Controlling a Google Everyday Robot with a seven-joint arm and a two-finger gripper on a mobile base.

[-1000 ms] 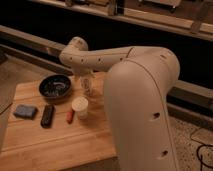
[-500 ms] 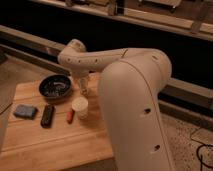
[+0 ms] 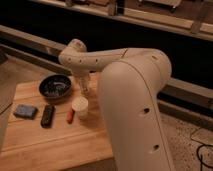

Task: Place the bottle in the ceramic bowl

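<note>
Since a second ago the gripper (image 3: 83,84) has come down over the back of the worktop and its fingers have drawn together. It is now closed well above the wood.

Biggest in view is the bulky white robot arm (image 3: 132,100), filling the right half and reaching leftward to its wrist. Under it lies the pale wooden worktop (image 3: 55,142).

On that, the round, glossy black ceramic bowl (image 3: 54,86) sits at the left. A white cup-like cylinder (image 3: 80,107) stands at 4 o'clock from the bowl, close by. A black oblong bar (image 3: 47,115) lies at 9 o'clock from the cup, with a flat blue pad (image 3: 25,111) further out the same way. A small red item (image 3: 70,116) lies at 8 o'clock from the cup — right against its foot, though I cannot tell whether they touch.
</note>
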